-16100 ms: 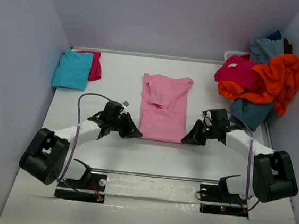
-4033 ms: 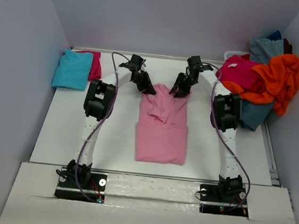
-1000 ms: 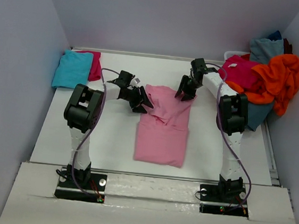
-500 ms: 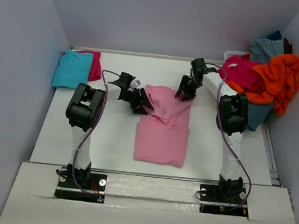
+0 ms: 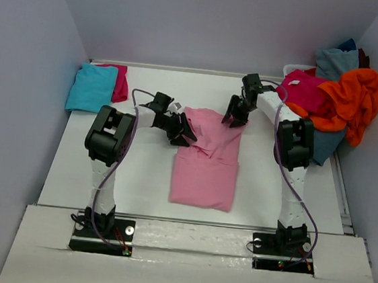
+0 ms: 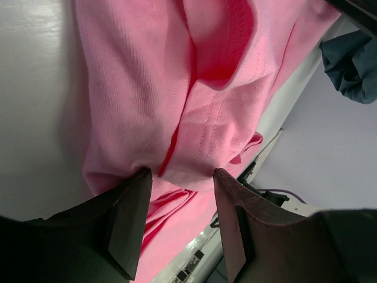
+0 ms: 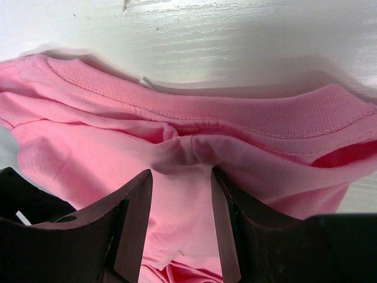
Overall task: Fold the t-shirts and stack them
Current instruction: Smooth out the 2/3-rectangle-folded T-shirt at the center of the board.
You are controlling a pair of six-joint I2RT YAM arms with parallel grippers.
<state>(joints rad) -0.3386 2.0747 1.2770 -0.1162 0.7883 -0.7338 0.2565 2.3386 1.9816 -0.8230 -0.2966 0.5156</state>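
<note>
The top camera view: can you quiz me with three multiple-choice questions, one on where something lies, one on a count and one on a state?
1. Where does the turquoise shirt lie?
A. at the far left corner of the table
B. in the pile on the right
C. between the arm bases

2. How many grippers pinch the pink shirt?
A. none
B. one
C. two

3. How are the heap of shirts at the far right kept?
A. folded flat
B. crumpled together
C. spread out one by one

Answers:
1 A: it sits folded at the far left, away from both arms.
2 A: the left gripper and the right gripper each have their fingers open at the pink cloth.
3 B: orange, magenta and grey-blue cloth lie tangled over one another.
</note>
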